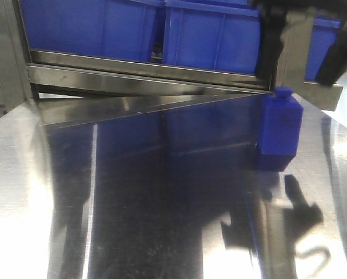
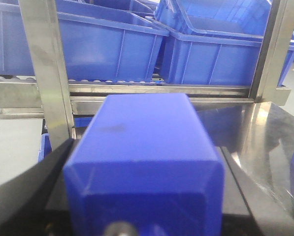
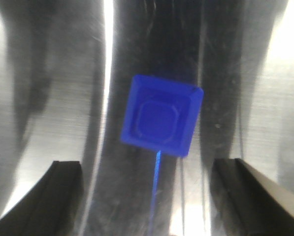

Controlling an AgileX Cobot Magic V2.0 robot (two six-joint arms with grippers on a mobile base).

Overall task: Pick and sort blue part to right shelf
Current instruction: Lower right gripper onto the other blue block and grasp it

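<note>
1. The right pincer point(image 3: 147, 169) hangs above the table with its two black fingers point(image 3: 63, 196) spread wide, holding nothing.
2. Directly below it stands a small square plastic blue part point(image 3: 161, 115) with a raised cap. It touches neither finger and sits turned slightly askew to them.
3. The left pincer point(image 2: 144, 155) pinches a second blue block point(image 2: 137, 123) of smooth plastic, its dark fingers point(image 2: 33, 191) pressed against both sides.
4. The blue part stands upright near the far right corner of the flat, shiny steel tabletop point(image 1: 161, 203).
5. Along the tabletop's far edge runs the stainless-steel rack point(image 1: 150, 74), which carries large blue plastic bins point(image 1: 92, 26). The left pincer's block faces this rack.
6. Judgement: the pick is in hand, not yet the sorting. The right pincer appears lined up and ready to descend.
7. The next move likely calls for a small wrist turn to square the fingers with the part's sides. Then a straight drop and a firm close low on the body, so the part does not tip.
</note>
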